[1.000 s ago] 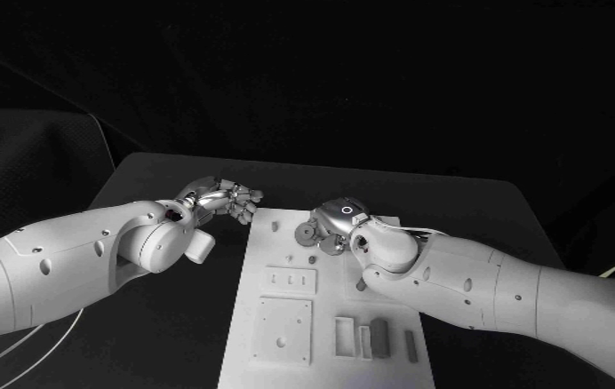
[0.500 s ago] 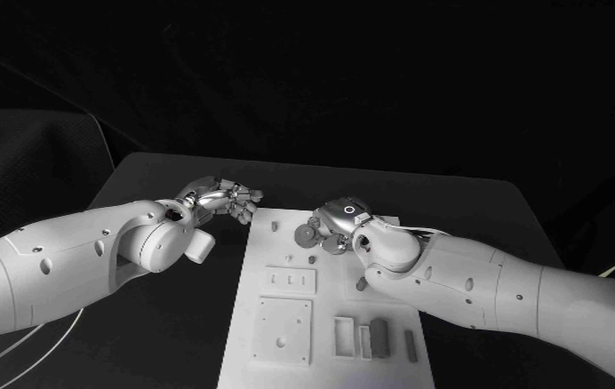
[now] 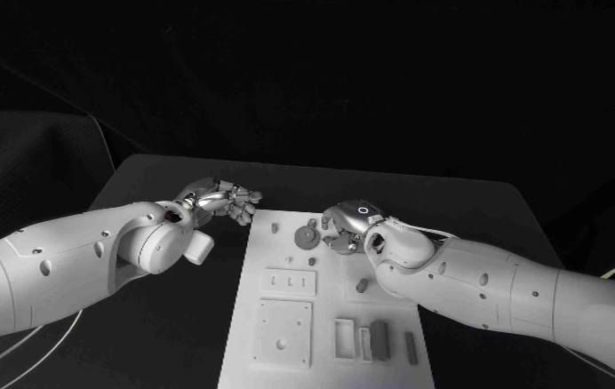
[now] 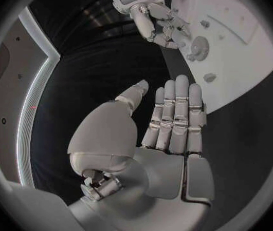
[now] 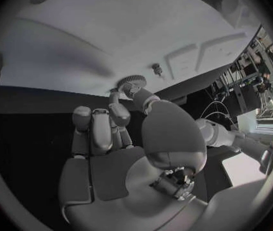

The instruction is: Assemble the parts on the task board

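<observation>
The white task board [image 3: 321,305] lies in the middle of the table. A grey gear [image 3: 307,234] sits near its far end, also seen as the gear [image 5: 131,81] and the gear [image 4: 198,46]. My right hand [image 3: 346,226] is just right of the gear, fingers curled, with the thumb tip [image 5: 137,91] at the gear's rim. Whether it pinches the gear I cannot tell. My left hand [image 3: 226,200] hovers off the board's far left corner. Its fingers [image 4: 175,113] are straight and close together, holding nothing.
Nearer on the board are two square plates [image 3: 284,329], a row of slots with grey blocks [image 3: 379,336], and a small grey piece [image 3: 362,285]. Black table [image 3: 154,336] surrounds the board. Both forearms flank the board's sides.
My right hand has shifted a little to the right, uncovering more of the gear, which stays in place. The left hand has barely moved.
</observation>
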Motion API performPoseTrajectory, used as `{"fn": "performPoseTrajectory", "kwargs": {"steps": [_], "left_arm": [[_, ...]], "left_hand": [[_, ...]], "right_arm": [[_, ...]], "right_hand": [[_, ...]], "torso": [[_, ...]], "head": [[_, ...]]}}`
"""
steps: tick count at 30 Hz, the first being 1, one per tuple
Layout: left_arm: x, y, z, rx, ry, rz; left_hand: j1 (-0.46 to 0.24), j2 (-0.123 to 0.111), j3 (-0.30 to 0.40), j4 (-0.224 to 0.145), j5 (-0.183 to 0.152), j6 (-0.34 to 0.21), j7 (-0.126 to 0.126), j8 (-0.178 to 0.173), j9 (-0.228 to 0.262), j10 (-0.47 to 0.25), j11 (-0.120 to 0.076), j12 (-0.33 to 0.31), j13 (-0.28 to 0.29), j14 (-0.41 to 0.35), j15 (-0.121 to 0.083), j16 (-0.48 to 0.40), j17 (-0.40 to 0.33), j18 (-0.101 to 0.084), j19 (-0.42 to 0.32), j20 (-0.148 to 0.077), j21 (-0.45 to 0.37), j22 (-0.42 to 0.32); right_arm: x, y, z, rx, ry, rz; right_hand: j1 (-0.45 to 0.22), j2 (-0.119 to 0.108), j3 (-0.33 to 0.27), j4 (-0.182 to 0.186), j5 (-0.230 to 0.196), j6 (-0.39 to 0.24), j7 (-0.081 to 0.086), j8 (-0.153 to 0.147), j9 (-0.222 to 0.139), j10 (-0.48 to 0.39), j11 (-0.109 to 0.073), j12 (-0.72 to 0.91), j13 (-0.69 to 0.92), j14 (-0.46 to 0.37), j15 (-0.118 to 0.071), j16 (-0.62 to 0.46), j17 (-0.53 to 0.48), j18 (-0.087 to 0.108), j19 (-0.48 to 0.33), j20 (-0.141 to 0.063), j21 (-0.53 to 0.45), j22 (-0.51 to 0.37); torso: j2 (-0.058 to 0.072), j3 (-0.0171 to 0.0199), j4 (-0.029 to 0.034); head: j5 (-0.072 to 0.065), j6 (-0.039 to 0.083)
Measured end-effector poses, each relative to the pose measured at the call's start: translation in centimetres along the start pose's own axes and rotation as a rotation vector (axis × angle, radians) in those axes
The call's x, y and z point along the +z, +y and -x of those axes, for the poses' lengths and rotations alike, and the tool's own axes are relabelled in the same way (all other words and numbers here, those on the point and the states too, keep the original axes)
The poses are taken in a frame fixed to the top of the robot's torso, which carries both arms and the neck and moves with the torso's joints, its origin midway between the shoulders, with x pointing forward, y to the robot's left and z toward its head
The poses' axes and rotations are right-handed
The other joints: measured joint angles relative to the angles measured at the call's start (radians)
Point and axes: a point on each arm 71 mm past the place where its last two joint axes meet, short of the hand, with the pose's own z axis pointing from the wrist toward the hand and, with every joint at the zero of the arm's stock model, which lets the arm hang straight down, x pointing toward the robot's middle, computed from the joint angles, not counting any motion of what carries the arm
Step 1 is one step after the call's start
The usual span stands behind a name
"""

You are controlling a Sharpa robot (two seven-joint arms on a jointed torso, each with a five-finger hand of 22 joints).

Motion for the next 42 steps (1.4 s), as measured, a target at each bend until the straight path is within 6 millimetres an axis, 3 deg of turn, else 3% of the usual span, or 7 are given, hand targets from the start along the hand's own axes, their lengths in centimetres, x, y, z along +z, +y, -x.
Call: {"fn": "performPoseTrajectory", "kwargs": {"steps": [8,19,28,33,39,42], "left_arm": [[0.0,0.1,0.3,0.001,-0.006,0.002],[0.1,0.3,1.5,0.013,-0.036,-0.011],[0.5,0.3,0.6,0.039,-0.008,-0.043],[0.5,0.6,0.6,0.043,-0.006,-0.043],[0.4,1.0,0.4,0.044,0.0,-0.039],[0.5,1.1,0.4,0.045,0.0,-0.038]], "left_hand": [[0.0,0.0,0.0,0.0,0.0,0.0,0.0,0.0,0.0,0.0,0.0,0.0,0.0,0.0,0.0,0.0,0.0,0.0,0.0,0.0,0.0,0.0],[0.0,0.0,0.0,0.0,0.0,0.0,0.0,0.0,0.0,0.0,0.0,0.0,0.0,0.0,0.0,-0.004,0.0,0.0,0.0,0.0,-0.004,-0.001],[0.0,0.0,0.003,0.003,0.0,0.0,0.0,0.0,0.0,0.0,0.0,0.0,0.0,0.0,0.0,-0.004,0.001,-0.001,0.0,0.0,-0.003,-0.001],[0.0,0.0,0.003,0.003,0.0,0.0,0.0,0.0,0.0,0.0,0.0,0.0,0.0,0.0,0.0,-0.004,0.001,-0.001,0.0,0.0,-0.003,-0.001],[0.0,0.0,0.003,0.003,0.0,0.0,0.0,0.0,0.0,0.0,0.0,0.0,0.0,0.0,0.0,-0.004,0.001,-0.001,0.0,0.0,-0.003,-0.001],[0.0,0.0,0.003,0.003,0.0,0.0,0.0,0.0,0.0,0.0,0.0,0.0,0.0,0.0,0.0,-0.004,0.001,-0.001,0.0,0.0,-0.003,-0.001]], "right_arm": [[-0.6,-2.8,1.5,0.133,-0.026,-0.055],[-2.7,-8.2,4.8,0.314,-0.085,-0.118],[-4.6,-11.7,5.2,0.424,-0.066,-0.138],[-5.5,-14.3,5.2,0.453,-0.053,-0.129],[-6.4,-16.8,5.0,0.447,-0.044,-0.129],[-6.6,-18.1,4.5,0.436,-0.037,-0.144]], "right_hand": [[-0.005,-0.005,-0.002,0.002,-0.003,-0.003,0.003,-0.002,-0.003,0.0,0.0,-0.005,-0.003,0.0,0.0,0.0,-0.004,0.0,0.0,0.0,0.0,0.0],[-0.014,-0.014,-0.005,0.005,-0.011,-0.003,0.003,-0.002,-0.003,-0.015,0.007,-0.019,-0.007,-0.006,0.005,-0.013,-0.012,0.0,-0.004,0.004,0.0,-0.002],[-0.018,-0.029,-0.016,0.0,-0.022,-0.005,0.005,-0.013,-0.008,-0.087,0.032,-0.066,-0.031,-0.079,0.017,-0.06,-0.035,-0.003,-0.074,0.013,-0.002,-0.017],[-0.005,-0.042,-0.022,-0.006,-0.022,-0.005,0.005,-0.02,-0.012,-0.112,0.043,-0.083,-0.041,-0.107,0.024,-0.072,-0.042,-0.004,-0.103,0.016,-0.002,-0.024],[0.024,-0.058,-0.053,-0.01,-0.026,-0.011,0.01,-0.031,-0.02,-0.171,0.066,-0.107,-0.051,-0.174,0.043,-0.09,-0.044,-0.019,-0.165,0.022,-0.002,-0.036],[0.049,-0.058,-0.063,-0.01,-0.026,-0.028,0.016,-0.041,-0.027,-0.208,0.082,-0.124,-0.06,-0.224,0.057,-0.103,-0.049,-0.038,-0.205,0.025,-0.002,-0.044]], "torso": [[0.0,-0.0003,0.0008],[-0.004,0.0042,-0.0061],[-0.012,0.0158,-0.0198],[-0.018,0.023,-0.0264],[-0.021,0.0286,-0.029],[-0.021,0.0293,-0.0298]], "head": [[0.0,0.003],[-0.001,0.013],[-0.005,0.019],[-0.017,0.022],[-0.027,0.024],[-0.028,0.026]]}}
